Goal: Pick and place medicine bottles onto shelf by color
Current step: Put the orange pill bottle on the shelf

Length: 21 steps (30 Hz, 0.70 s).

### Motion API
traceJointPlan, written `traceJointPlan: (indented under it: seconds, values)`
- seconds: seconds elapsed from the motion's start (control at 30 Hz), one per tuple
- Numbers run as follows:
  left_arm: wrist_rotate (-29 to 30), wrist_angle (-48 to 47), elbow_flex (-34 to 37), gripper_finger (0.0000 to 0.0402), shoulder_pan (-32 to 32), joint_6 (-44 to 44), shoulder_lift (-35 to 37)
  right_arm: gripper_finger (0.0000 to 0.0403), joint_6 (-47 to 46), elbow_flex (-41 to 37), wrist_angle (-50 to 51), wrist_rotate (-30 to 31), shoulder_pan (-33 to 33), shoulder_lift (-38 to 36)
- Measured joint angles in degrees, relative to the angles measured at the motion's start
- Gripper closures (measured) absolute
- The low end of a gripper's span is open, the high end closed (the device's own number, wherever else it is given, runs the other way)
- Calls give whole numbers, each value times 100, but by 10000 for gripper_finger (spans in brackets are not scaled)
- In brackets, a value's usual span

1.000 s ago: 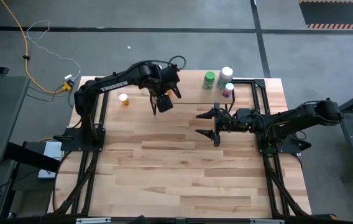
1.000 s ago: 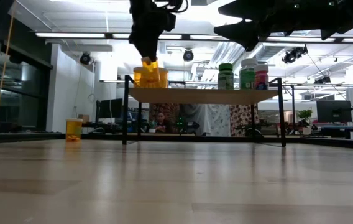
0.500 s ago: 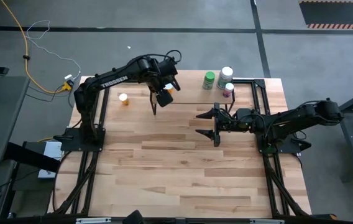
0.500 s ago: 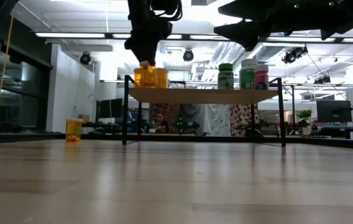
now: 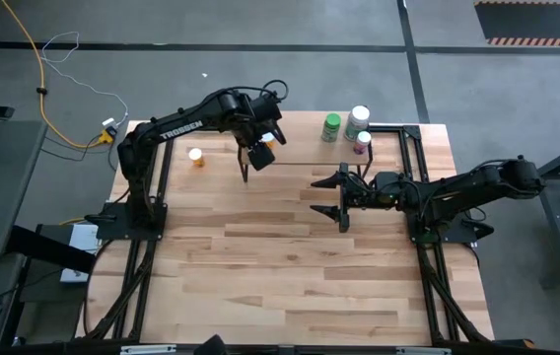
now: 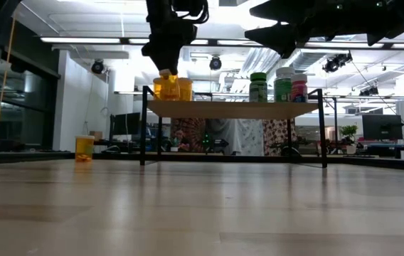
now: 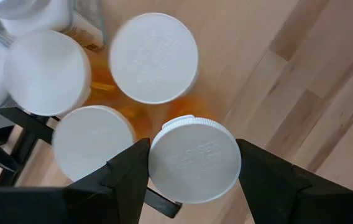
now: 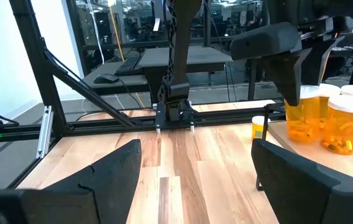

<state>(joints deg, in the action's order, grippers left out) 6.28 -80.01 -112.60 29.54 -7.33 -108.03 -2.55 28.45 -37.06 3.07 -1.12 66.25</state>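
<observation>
Bottles mostly sit on the shelf [image 6: 234, 109]: left gripper [image 7: 192, 165] clamps an orange bottle [image 7: 194, 159] among orange ones at its left end. One orange bottle [image 5: 196, 157] waits near the tabletop's far-left corner. Right gripper [image 5: 337, 197] hangs open mid-table.

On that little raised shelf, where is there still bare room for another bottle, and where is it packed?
The shelf is bare in its middle stretch, between the orange bottles and the green bottle. Its left end is packed: the left claw grips a white-capped orange bottle beside others. The right end holds the green, white and pink bottles.
</observation>
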Motion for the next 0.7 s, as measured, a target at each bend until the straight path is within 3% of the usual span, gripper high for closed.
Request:
traceJointPlan:
  seconds: [0.7]
  values:
    - [26, -327, 0, 186, 0, 153, 0, 107, 0, 0, -2, 0, 2, 0]
